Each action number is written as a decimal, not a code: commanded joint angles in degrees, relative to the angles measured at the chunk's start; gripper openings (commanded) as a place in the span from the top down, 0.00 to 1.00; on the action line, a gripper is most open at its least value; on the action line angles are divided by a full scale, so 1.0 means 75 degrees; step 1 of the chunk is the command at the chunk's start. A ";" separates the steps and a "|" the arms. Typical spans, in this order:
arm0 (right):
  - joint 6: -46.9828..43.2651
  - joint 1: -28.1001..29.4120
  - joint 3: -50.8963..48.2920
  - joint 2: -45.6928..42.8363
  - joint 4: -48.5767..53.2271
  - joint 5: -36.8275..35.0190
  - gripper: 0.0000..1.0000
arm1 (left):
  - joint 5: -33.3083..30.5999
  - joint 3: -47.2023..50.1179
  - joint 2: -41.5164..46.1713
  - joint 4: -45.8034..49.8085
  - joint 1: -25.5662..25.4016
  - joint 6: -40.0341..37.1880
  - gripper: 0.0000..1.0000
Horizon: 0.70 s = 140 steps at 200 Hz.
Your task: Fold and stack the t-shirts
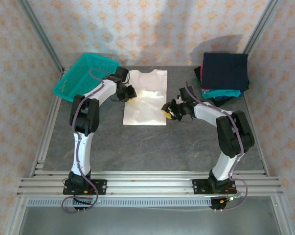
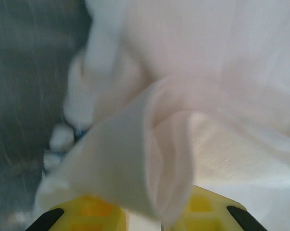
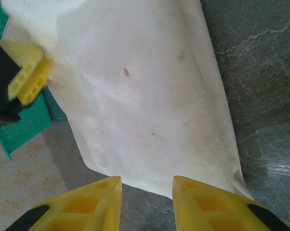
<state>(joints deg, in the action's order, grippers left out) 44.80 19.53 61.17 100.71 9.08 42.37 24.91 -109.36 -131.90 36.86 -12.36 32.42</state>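
A white t-shirt (image 1: 145, 98) lies flat at mid-table, folded into a long strip, collar end toward the back. My left gripper (image 1: 129, 93) is at its left edge, and in the left wrist view my left gripper (image 2: 152, 214) is shut on a raised fold of the white cloth (image 2: 159, 159). My right gripper (image 1: 168, 112) sits at the shirt's lower right edge. In its wrist view my right gripper (image 3: 147, 202) is open, bare table between the fingers and the shirt's edge (image 3: 149, 120) just ahead. Folded navy, teal and red t-shirts (image 1: 224, 74) are stacked at the back right.
A teal mesh basket (image 1: 85, 73) stands at the back left, close behind the left arm; a piece of the basket (image 3: 24, 120) also appears in the right wrist view. Metal frame rails (image 1: 147, 182) run along the near edge. Grey tabletop (image 1: 147, 147) lies in front of the shirt.
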 commanded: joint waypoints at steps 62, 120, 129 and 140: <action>-0.0450 0.0050 0.0297 -0.0494 0.0948 -0.0765 0.62 | -0.2586 -0.1776 0.0260 0.1844 0.0290 -0.0812 0.58; -0.0293 0.0172 0.0091 -0.1036 0.1743 -0.0757 0.42 | -0.1106 0.2198 0.4043 0.0988 -0.0092 -0.0285 0.36; -0.0286 0.0250 0.0020 -0.1067 0.1746 -0.0622 0.41 | -0.0748 0.2994 0.4505 0.0817 -0.0099 -0.0280 0.36; -0.0318 0.0375 -0.0010 -0.1043 0.1851 -0.0607 0.41 | -0.0586 0.3820 0.4972 0.0695 -0.0109 -0.0049 0.35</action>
<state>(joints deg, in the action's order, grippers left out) 42.81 20.45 61.73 94.39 19.55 37.45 15.44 -91.94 -100.14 43.70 -12.45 29.50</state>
